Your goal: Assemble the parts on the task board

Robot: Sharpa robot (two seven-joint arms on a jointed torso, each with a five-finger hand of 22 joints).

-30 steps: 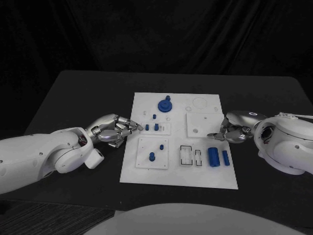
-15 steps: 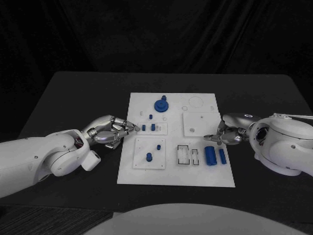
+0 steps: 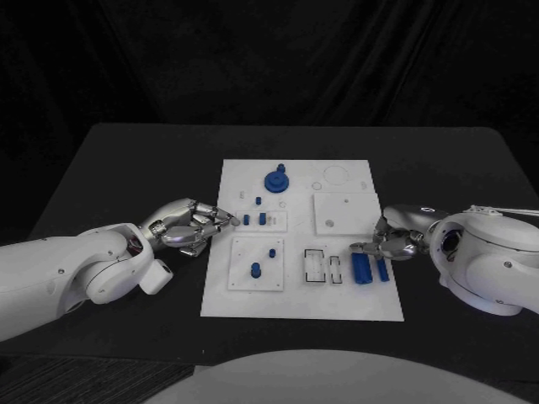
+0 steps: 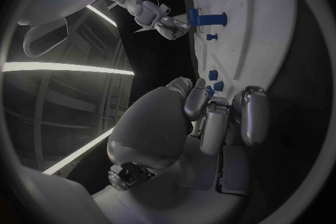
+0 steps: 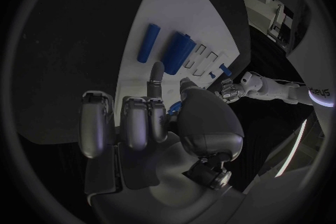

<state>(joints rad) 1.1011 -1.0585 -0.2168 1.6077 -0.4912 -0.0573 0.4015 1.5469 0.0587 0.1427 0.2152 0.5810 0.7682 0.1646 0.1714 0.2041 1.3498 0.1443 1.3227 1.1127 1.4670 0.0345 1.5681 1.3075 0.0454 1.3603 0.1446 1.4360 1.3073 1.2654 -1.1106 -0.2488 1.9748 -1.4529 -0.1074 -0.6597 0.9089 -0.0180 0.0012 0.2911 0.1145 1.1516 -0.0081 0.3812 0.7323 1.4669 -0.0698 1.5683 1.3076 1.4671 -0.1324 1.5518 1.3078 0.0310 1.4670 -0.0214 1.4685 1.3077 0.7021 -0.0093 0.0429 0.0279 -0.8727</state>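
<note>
Two blue rods lay side by side near the right edge of the board, their long axes running from the board's near edge toward its far edge; the left one was thicker. We saw the same pair from the right wrist, parallel to each other. Left of them sat two outlined slots. Further left, a raised plate carried a small blue peg and a tiny blue pin above it. Toward the far edge stood a round blue disc with a post rising from it, and below it three small blue pieces, two side by side and one above them.

Our right hand hung at the board's right edge just above the rods, fingers curled; something small and blue showed at its fingertips, but we could not tell whether it was gripped. Our left hand rested at the board's left edge, fingers curled in beside the three small pieces, holding nothing we could see.
</note>
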